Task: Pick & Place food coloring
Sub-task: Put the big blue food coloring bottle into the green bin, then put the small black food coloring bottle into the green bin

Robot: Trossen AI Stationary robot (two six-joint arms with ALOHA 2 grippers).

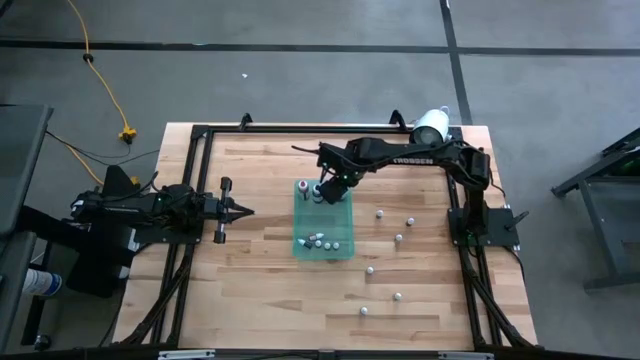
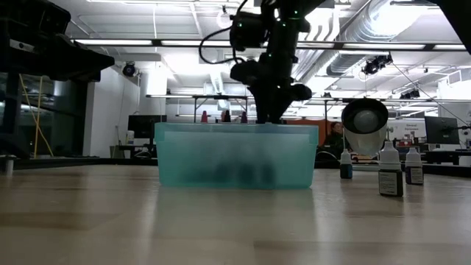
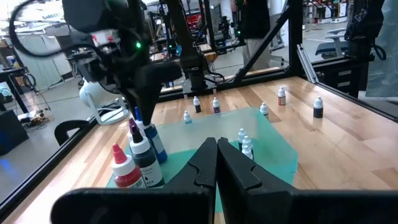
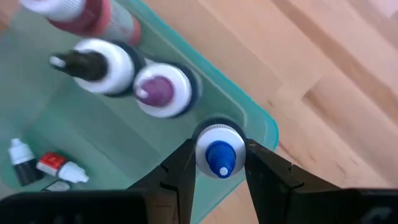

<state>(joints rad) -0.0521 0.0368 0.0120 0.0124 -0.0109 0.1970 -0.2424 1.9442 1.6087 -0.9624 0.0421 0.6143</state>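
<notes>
Dark and pinched together, my left gripper point(image 1: 245, 209) waits left of the green tray point(image 1: 343, 247). In the tray I count four upright bottles point(image 3: 142, 155) at the far end and roughly five small ones, some lying flat. My right gripper point(image 4: 219, 163) clamps the blue-tipped bottle point(image 4: 219, 155), axis vertical, tip up. Six bottles point(image 1: 398, 238) stand scattered on the wooden table point(image 1: 260, 290) to the right.

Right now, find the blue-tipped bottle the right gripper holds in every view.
High view: not distinguishable; the right gripper covers it at the green tray.
Low view: hidden behind the tray wall, below the gripper.
Left wrist view: the blue-tipped bottle stands in the tray beneath the other arm's gripper.
Right wrist view: bottle centred between the fingers, at the tray's corner.
Shared landmark: the green tray.
</notes>
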